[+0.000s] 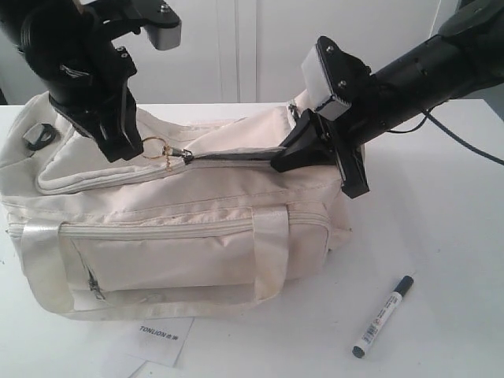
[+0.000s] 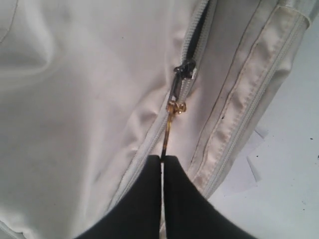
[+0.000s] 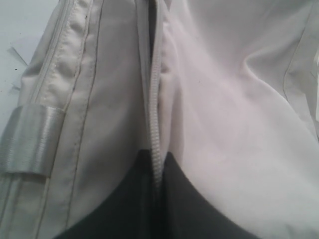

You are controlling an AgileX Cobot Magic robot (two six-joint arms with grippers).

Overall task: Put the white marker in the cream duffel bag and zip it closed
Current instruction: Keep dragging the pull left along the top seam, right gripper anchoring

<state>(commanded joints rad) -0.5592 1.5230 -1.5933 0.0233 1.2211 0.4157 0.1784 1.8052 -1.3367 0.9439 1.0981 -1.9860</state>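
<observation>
Now, exterior – bag: large soft cream fabric duffel bag (image 1: pixel 197 236) lies on the white table (image 1: pixel 441 236), front pocket toward the camera, top zipper showing a dark gap along its middle.
exterior – marker: slim white marker with black cap (image 1: pixel 383 316) lies flat on the table to the right of the bag, outside it, well apart from both grippers.
exterior – tag: white paper tag printed TONLION (image 1: pixel 161 337) lies on the table at the bag's front edge.
exterior – left gripper (image 1: pixel 126 153): down on the bag top, at the gold ring zipper pull (image 1: pixel 155 146).
exterior – right gripper (image 1: pixel 279 165): tip on the open zipper line.
left wrist – left gripper (image 2: pixel 162 162): black fingers together, pinched on the gold ring zipper pull; dark metal slider (image 2: pixel 184 69) just beyond, zipper gaping past it.
right wrist – right gripper (image 3: pixel 156 164): fingers together, clamped on the toothed zipper edge (image 3: pixel 154 114) of the bag; shiny webbing strap (image 3: pixel 27 139) lies off to one side.
</observation>
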